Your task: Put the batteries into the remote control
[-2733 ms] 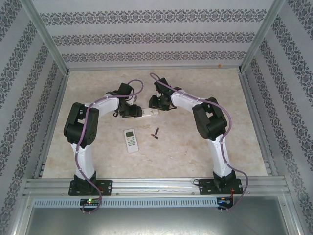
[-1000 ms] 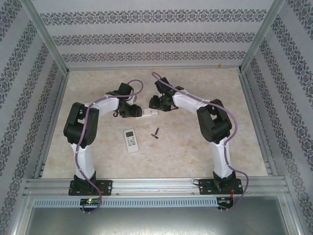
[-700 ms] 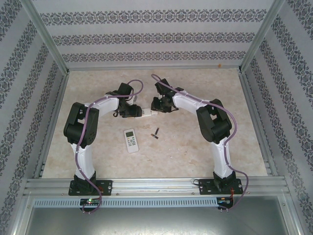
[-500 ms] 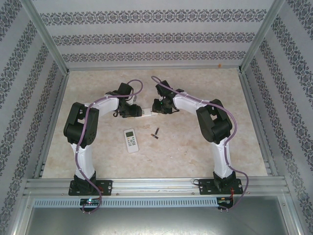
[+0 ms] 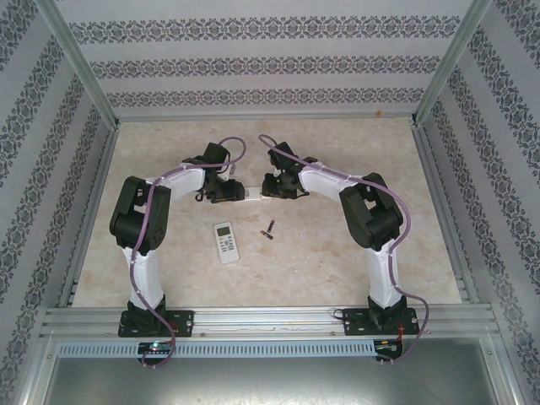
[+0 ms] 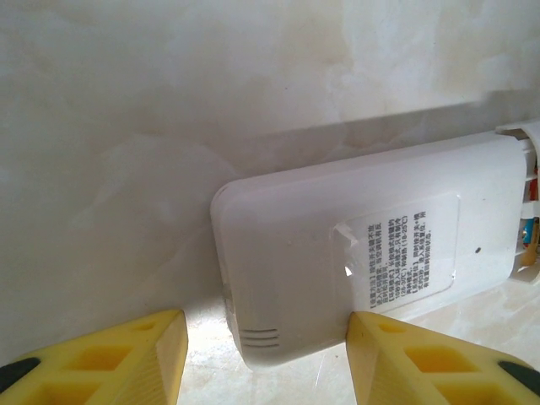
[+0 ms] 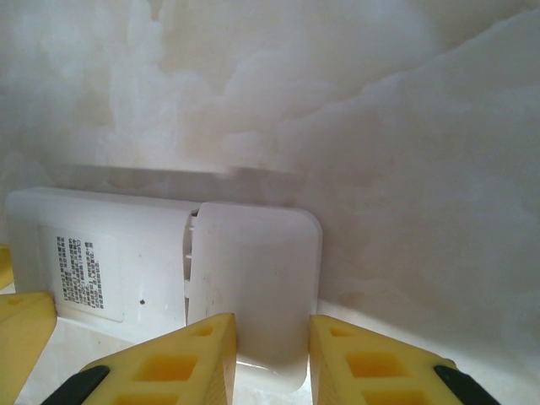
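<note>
The white remote (image 5: pixel 253 194) is lying face down on the pale, marble-patterned table (image 5: pixel 337 261), toward the far side of the middle, with the two arms meeting over it from either end. The batteries (image 5: pixel 270 229), tiny dark slim cylinders, are lying on the table nearer than it and apart from it. They are just right of a second remote (image 5: pixel 225 241), which is lying keypad up.

The left wrist view is giving detail the top view cannot. The white remote (image 6: pixel 371 253) is showing a smooth matte plastic back with rounded corners, a printed label (image 6: pixel 405 257) and three short slots (image 6: pixel 257 336). The left gripper (image 6: pixel 263 325) is standing released, its yellow wedge-shaped fingers straddling that end. One finger (image 6: pixel 405 363) is touching the casing's side, while bare table is showing between the other (image 6: pixel 126 359) and the casing.

The right wrist view is showing the opposite end, where the rounded battery cover (image 7: pixel 253 270) is sitting slightly out of line with the body at a seam. The right gripper (image 7: pixel 272 329) is poised at the cover's edge with its yellow fingers a narrow gap apart. Whether they are pinching it cannot be told.
</note>
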Controlling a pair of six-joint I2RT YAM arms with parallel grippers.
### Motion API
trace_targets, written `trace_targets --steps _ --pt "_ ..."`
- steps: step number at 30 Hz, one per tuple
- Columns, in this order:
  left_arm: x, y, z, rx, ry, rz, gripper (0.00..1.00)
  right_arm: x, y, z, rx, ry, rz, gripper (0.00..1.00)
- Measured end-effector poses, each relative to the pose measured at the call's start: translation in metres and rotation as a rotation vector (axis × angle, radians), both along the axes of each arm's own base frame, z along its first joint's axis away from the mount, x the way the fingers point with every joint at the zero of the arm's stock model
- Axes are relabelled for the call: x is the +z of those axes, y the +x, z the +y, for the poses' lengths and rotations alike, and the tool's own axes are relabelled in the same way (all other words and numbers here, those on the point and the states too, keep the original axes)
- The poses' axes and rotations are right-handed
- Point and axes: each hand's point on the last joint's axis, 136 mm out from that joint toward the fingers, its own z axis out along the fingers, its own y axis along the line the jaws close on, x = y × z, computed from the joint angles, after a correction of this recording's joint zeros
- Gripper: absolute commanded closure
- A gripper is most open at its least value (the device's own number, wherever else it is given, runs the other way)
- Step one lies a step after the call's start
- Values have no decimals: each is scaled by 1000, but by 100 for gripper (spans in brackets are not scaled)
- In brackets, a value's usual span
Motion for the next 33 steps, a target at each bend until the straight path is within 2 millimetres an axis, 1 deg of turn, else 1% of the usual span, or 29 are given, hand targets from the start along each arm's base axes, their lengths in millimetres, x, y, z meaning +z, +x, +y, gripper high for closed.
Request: trace_targets --steps 9,13,16,21,24,27,29,31,32,33 --pt "-1 0 0 3 -2 -2 48 0 -3 1 2 12 10 72" --pt "0 1 0 6 -3 -2 48 0 -7 1 5 17 23 74" --pt "-1 1 0 7 -4 -3 48 0 -13 0 11 22 35 74" --pt "0 2 0 7 -5 -10 48 1 -29 1 39 32 68 69" --pt "0 3 -1 7 -6 -11 48 1 -42 5 61 43 106 64" --pt "0 3 -1 7 -6 -11 48 6 -44 5 65 47 108 57" --pt "0 3 0 7 -5 -11 48 13 -41 2 56 52 92 53" --pt "0 3 0 7 -5 -12 48 20 -35 -1 46 56 70 46" --pt "0 3 -1 7 -6 -11 48 22 -32 -4 47 55 56 42" --pt "0 3 -1 7 -5 -11 48 24 -28 -5 66 49 35 33"
